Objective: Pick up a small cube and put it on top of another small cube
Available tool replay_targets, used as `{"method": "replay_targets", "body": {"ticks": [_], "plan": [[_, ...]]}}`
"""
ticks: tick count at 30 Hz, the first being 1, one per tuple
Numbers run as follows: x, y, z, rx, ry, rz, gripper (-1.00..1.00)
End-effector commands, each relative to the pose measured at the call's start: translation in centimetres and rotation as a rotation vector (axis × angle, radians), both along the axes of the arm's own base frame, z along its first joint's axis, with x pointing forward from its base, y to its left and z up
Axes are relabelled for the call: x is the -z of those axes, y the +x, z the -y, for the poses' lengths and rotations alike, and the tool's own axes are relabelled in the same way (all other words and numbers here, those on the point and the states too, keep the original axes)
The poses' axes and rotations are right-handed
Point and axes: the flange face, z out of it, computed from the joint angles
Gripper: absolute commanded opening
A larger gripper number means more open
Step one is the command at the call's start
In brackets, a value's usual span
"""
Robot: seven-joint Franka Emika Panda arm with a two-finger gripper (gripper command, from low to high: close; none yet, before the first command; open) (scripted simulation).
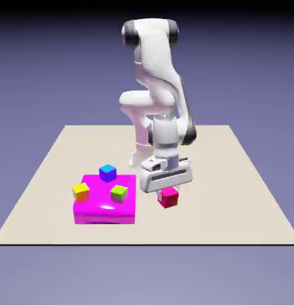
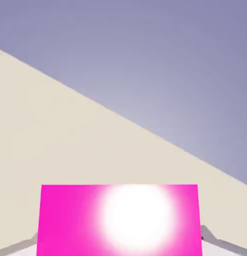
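gripper (image 1: pixel 168 193) shut on the small red cube (image 1: pixel 168 198), one finger to each side of it. cube sits low over the near half of the pale table (image 1: pixel 227 208), to the exterior view's right of the big magenta block (image 1: pixel 105 212) and apart from it; whether its underside touches the table, cannot tell. cube looks slightly turned, its near faces deep red. in the hand view it shows large at the bottom edge, bright pink, with a round white glare on its face and pale finger parts just showing at either side. behind it in that view: the table and its slanting edge, then blue-violet backdrop (image 2: pixel 160 55). green cube (image 1: pixel 118 193) shows against the top of the magenta block, toward its right side. yellow cube (image 1: pixel 81 192) overlaps the block's left edge in the exterior view; blue cube (image 1: pixel 108 173) overlaps its far edge. whether these last two rest on the block, cannot tell. white arm (image 1: pixel 158 62) bends down from above, hand tilted a little, red cube below it.
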Motion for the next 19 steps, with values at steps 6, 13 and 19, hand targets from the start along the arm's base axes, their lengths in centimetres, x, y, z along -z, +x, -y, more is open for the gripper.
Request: {"method": "replay_targets", "body": {"ticks": [6, 13, 19], "plan": [[-5.3, -5.1, 16.5, 0.388, 0.040, 0.017, -1.00], [-2.1, -7.1, 21.2, 0.504, 0.068, 0.030, -1.00], [-2.3, -7.1, 21.2, 0.504, 0.069, 0.030, 1.00]]}}
